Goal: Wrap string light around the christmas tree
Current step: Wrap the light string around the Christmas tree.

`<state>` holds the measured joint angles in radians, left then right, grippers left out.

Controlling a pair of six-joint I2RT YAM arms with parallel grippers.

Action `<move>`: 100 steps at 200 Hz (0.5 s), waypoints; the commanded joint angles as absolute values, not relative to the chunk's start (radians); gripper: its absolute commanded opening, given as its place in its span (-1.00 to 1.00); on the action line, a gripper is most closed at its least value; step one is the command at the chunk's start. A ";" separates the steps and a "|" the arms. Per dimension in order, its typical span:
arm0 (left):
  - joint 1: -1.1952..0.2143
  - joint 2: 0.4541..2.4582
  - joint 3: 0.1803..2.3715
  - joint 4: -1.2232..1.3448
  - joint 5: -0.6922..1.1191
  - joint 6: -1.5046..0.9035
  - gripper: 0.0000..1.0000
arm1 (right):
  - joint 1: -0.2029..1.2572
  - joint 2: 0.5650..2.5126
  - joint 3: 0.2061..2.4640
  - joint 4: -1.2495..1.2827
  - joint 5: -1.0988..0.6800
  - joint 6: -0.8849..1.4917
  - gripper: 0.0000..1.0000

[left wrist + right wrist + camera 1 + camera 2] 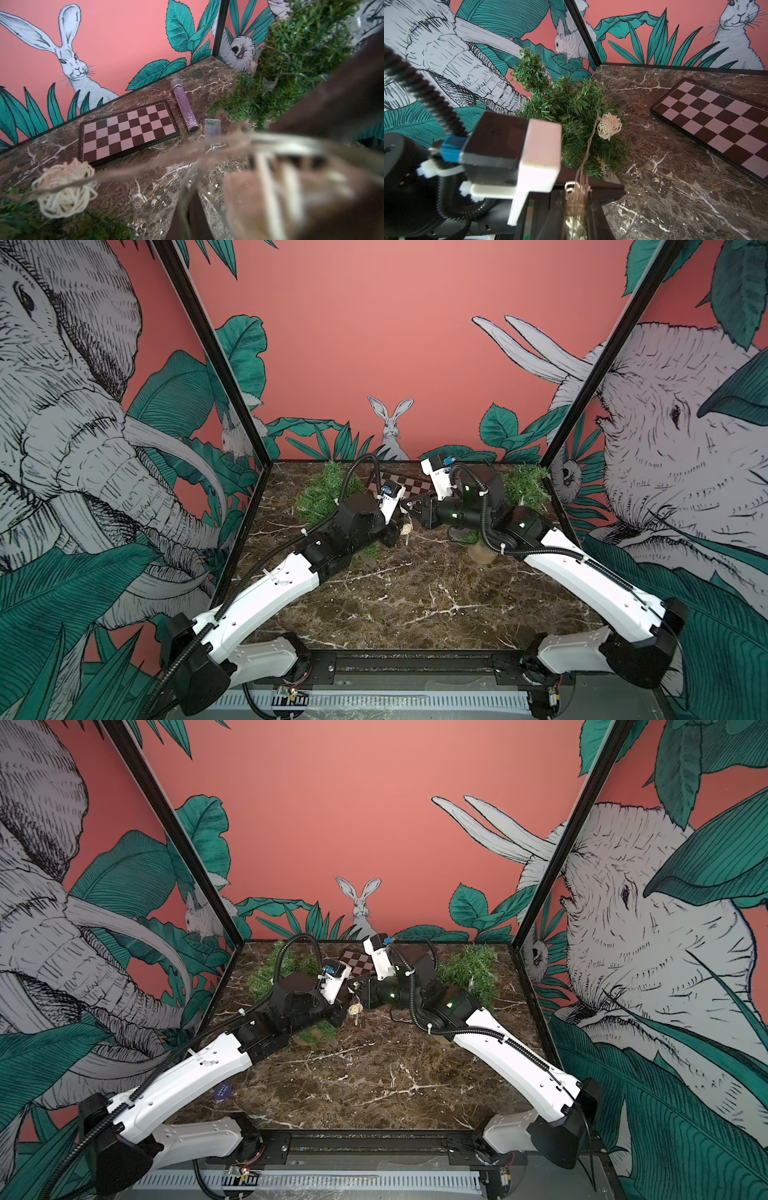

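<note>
Copper-toned coil: the spare loops of the string light point(576, 201) are clamped between the fingers of the right pincer point(576, 192), which are closed down onto them.
Left pincer: the left pincer point(400, 526) is fully closed. A blurred strand is seen across its wrist view, but whether it is pinched cannot be told.
Free strand: one thin strand is led from the coil away from the right pincer to a woven ball point(609, 125). Its long axis runs from that pincer toward the tree.
Ball: in both top views it is seen just beside the left pincer, between the two arms.
Tree: the christmas tree point(571, 116) stands on the desk point(675, 187) beyond the ball, on the left arm's side. The ball is seen against its needles, but contact cannot be confirmed.
Nearer arm: the left is judged nearer the tree, so the carrying round is expected from that side, with slack paid out from the right.
</note>
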<state>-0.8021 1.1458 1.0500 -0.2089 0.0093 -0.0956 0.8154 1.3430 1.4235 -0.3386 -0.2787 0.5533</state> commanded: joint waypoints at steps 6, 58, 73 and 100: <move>-0.801 1.057 1.044 -0.303 0.090 -0.147 -1.00 | 0.809 1.328 1.413 -0.260 -0.265 0.568 -1.00; -0.801 0.996 1.125 -0.591 0.229 -0.238 -1.00 | 0.778 1.351 1.395 -0.232 -0.252 0.568 -0.53; -0.801 0.972 1.135 -0.680 0.292 -0.247 -1.00 | 0.761 1.365 1.380 -0.221 -0.253 0.575 -0.30; -0.802 0.934 1.161 -0.848 0.297 -0.218 -1.00 | 0.735 1.414 1.368 -0.198 -0.277 0.598 -0.03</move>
<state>-0.8017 0.9771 1.1133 -0.6254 0.2367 -0.2169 0.7567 1.3716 1.3823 -0.2668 -0.2756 0.5732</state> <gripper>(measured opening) 0.050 0.447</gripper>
